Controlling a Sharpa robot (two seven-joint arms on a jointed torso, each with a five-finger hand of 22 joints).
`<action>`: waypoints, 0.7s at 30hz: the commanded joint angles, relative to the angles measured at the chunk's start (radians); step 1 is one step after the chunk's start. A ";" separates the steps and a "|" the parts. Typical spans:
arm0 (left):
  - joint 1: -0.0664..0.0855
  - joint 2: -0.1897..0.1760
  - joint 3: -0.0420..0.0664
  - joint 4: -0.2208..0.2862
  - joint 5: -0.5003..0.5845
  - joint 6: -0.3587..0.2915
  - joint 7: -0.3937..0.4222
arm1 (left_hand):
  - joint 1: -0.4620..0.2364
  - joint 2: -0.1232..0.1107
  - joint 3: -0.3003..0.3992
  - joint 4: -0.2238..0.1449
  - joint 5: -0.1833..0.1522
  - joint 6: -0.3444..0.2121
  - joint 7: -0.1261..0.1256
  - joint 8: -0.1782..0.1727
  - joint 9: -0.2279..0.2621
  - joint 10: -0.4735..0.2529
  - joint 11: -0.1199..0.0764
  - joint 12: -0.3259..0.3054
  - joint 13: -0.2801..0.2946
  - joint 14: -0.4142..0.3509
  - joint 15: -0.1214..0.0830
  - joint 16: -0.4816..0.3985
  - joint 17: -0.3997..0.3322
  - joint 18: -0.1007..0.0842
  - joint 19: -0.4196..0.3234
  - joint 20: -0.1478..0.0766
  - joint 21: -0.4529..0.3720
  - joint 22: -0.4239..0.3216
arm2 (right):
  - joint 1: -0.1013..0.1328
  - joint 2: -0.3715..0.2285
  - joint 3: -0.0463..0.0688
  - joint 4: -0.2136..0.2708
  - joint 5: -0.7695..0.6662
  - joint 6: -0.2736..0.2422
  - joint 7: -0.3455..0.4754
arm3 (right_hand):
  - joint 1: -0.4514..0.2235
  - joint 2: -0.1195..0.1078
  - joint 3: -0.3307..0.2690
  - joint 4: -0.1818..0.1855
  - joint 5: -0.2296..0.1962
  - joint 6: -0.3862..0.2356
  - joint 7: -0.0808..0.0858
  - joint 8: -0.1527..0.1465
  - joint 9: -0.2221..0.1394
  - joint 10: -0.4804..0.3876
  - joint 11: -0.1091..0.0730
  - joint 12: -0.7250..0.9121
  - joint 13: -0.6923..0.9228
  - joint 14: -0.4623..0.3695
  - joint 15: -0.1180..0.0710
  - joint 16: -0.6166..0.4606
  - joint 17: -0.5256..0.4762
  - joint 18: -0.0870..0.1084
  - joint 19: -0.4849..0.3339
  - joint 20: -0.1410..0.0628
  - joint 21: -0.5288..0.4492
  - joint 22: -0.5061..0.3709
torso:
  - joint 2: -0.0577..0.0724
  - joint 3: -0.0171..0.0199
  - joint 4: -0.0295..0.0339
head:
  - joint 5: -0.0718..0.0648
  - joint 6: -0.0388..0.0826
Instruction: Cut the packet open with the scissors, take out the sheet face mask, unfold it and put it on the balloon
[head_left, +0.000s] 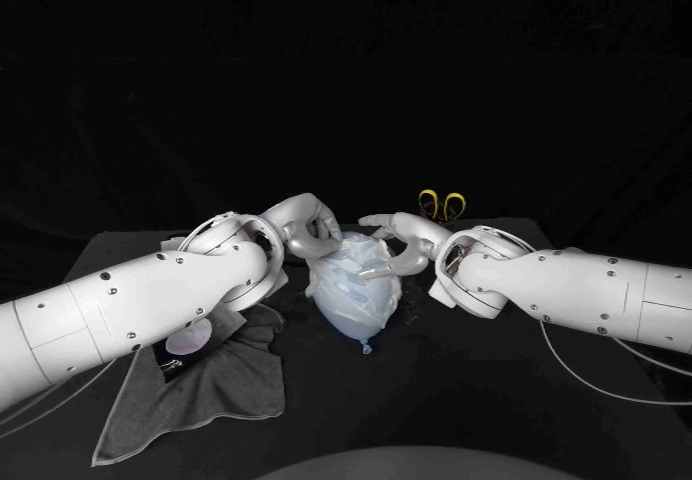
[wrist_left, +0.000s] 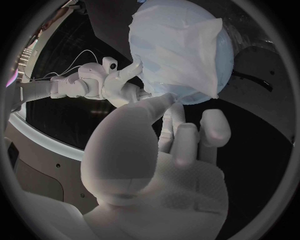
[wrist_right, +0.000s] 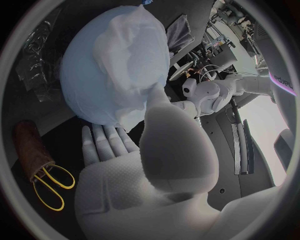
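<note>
- The balloon (head_left: 358, 300), pale blue, lies on the middle of the black counter (head_left: 476, 400), between the two hands, its knot pointing toward the robot.
- The face mask (wrist_left: 175, 45) is draped over the balloon. It is unfolded but wrinkled, with loose folds, and one corner hangs off the side.
- The left hand (head_left: 306, 225) reaches over the far end of the balloon. Its fingers (wrist_left: 209, 127) are curled in, pinching the mask's edge against the thumb.
- The right hand (head_left: 392, 243) is against the balloon's other side. Its fingers (wrist_right: 106, 142) reach out above the top of the balloon, and the thumb rests against the mask on the balloon's side. It grips nothing.
- The scissors (wrist_right: 50, 187), with yellow handles, stand in a brown holder (wrist_right: 28, 145) beyond the right hand, well apart from the balloon.
- The packet (wrist_right: 34, 55), clear and crinkled, lies flat on the counter near the holder.
- A grey cloth (head_left: 202, 390) is spread under the left arm, just beside the balloon.
</note>
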 joint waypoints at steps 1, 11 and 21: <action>0.000 0.001 0.001 -0.001 0.057 -0.095 0.063 | -0.017 -0.010 0.037 -0.005 0.004 -0.007 -0.005 0.023 0.058 0.009 0.001 -0.003 0.002 0.002 -0.007 -0.005 -0.004 -0.015 0.010 -0.001 0.009 0.006 | -0.007 0.001 -0.005 0.001 -0.016 0.028 -0.013 | 0.005 -0.001 0.002 0.000 -0.005 0.008 0.154 0.006 0.001 0.008 0.002 0.000 0.001 0.002 0.000 -0.002 -0.001 0.014 0.008 0.001 0.004 0.000 | 0.000 -0.0002 -0.0001 | 0.000 0.001; 0.000 0.003 0.001 -0.036 0.078 -0.070 0.048 | -0.034 -0.029 0.096 -0.017 0.005 -0.010 -0.007 0.034 0.088 0.011 0.000 0.001 0.007 0.002 -0.009 -0.009 -0.022 -0.017 0.017 -0.003 0.016 0.016 | -0.007 0.000 -0.005 0.001 -0.021 0.029 -0.015 | 0.005 -0.002 0.002 0.000 -0.005 0.008 0.154 0.006 0.001 0.006 0.002 -0.001 0.001 0.001 0.000 -0.002 -0.002 0.014 0.007 0.001 0.004 0.000 | 0.000 0.0001 0.0007 | 0.000 -0.002; 0.000 0.012 0.001 -0.075 0.079 -0.026 0.011 | -0.041 -0.034 0.116 -0.021 0.005 -0.011 -0.007 0.036 0.099 0.010 0.000 0.003 0.009 0.002 -0.009 -0.010 -0.028 -0.017 0.017 -0.004 0.018 0.017 | -0.007 -0.001 -0.005 0.001 -0.021 0.028 -0.016 | 0.006 -0.003 0.002 0.000 -0.005 0.008 0.154 0.005 0.001 0.004 0.002 -0.002 0.001 0.000 0.000 -0.003 -0.002 0.014 0.006 0.001 0.004 -0.001 | 0.000 -0.0001 0.0006 | 0.000 0.000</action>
